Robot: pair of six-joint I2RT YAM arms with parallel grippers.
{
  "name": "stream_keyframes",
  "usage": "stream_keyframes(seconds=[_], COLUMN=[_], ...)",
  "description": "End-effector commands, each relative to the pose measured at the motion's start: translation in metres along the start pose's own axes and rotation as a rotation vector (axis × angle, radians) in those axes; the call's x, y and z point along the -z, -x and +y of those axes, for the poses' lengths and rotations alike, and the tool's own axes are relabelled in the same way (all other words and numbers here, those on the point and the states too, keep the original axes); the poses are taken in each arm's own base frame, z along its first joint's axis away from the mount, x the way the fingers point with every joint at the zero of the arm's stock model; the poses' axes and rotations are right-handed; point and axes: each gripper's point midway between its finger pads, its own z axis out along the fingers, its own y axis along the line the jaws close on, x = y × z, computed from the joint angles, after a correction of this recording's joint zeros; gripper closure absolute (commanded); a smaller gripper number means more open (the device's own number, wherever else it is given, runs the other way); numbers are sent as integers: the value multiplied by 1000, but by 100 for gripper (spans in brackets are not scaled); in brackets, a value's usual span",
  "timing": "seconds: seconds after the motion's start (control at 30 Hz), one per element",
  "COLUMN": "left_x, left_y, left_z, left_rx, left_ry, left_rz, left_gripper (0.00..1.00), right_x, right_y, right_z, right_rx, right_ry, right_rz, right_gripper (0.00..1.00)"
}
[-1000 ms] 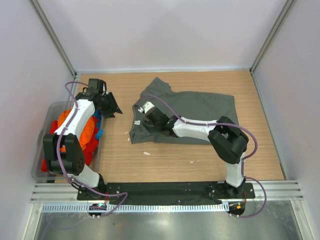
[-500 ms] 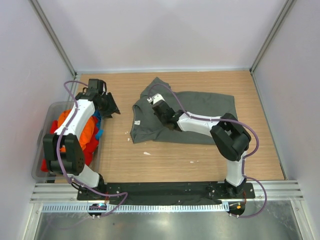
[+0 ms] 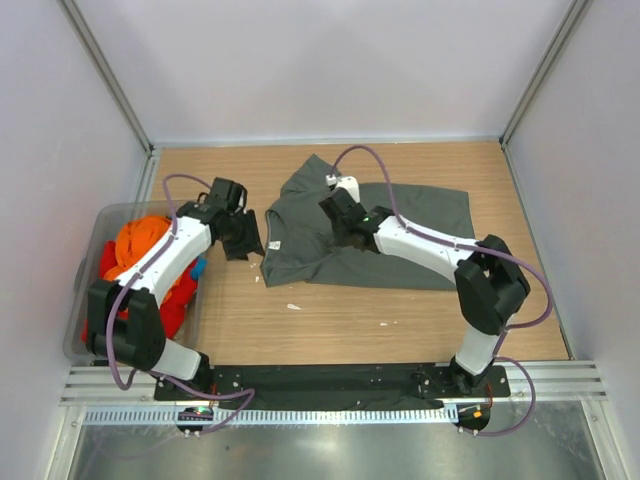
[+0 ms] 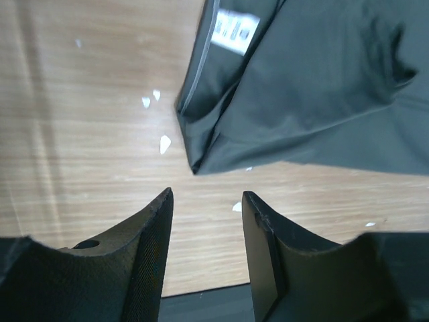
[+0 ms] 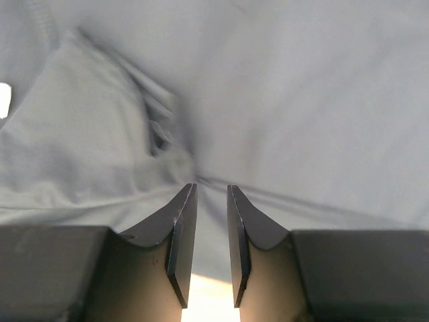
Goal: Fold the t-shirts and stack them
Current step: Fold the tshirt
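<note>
With the grey shirt (image 3: pixel 305 250) spread at mid-frame, move your barely parted, empty right gripper (image 5: pixel 211 188) rightward over the cloth beneath it, and slide your half-open, empty left gripper (image 4: pixel 206 198) onto its lower-left corner.

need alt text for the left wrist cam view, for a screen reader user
The left gripper hangs with jaws open and empty over a wooden table. Just beyond lies the crumpled corner of a dark grey-green t-shirt, its white label showing, with small white specks on the wood beside it.
</note>
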Motion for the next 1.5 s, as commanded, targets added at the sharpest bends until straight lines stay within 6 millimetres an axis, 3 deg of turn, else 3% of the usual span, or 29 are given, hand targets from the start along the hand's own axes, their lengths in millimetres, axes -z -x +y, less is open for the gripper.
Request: stream_keyframes(seconds=[0.0,0.13,0.17,0.33,0.4,0.6,0.8,0.93,1.27,1.4,1.47], left_x=[-10,-28,-31,-50,-56,-76,-70,-63,-36,-18,-8], left_y=[-21,-40,-42,-55,-58,-61,-53,-43,-36,-26,-23], left_z=[-5,-20,-20,-16,-13,17,46,52,38,14,-1], left_rx=[7,-6,-7,13,13,-4,-36,-48,-54,-55,-48], left_ry=[-5,-23,-10,24,40,200,388,446,390,272,183], left_rz=[37,88,93,106,114,114,80,42,8,-11,-5], left_gripper=[53,55,56,57,58,59,60,60,59,57,55], right_x=[25,30,29,32,34,34,37,37,38,48,54], right_y=[-6,-36,-53,-80,-94,-124,-146,-153,-162,-134,-105], right_z=[-39,-73,-83,-126,-134,-151,-171,-176,-181,-172,-160], right_rx=[-241,-323,-324,-424,-435,-435,-402,-399,-381,-397,-391], right_ry=[-108,-170,-197,-278,-294,-358,-446,-462,-471,-383,-278], right_rz=[63,107,133,164,181,226,260,269,276,210,131], right_gripper=[69,70,70,71,71,71,72,72,72,70,68])
